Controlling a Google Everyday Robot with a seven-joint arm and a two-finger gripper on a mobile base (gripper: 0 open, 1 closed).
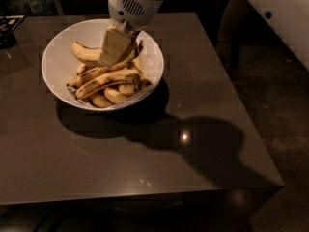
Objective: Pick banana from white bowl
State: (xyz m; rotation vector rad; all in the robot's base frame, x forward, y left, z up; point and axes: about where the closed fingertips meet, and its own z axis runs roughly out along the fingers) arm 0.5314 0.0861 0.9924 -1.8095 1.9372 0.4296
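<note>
The white bowl [55,64] stands on the far left part of a dark table. It holds several bananas. A pale yellow, strongly curved banana [85,52] lies at the back left of the bowl, and its right end is held in my gripper. My gripper [115,49] hangs from the arm just above the pile, at the middle back of the bowl. Smaller brown-streaked bananas [106,80] lie in front of it, toward the near rim.
The dark glossy table [145,163] stretches toward the camera and to the right of the bowl; its right edge drops to the floor. A dark object [7,35] sits at the far left edge. My white arm body [282,11] fills the top right.
</note>
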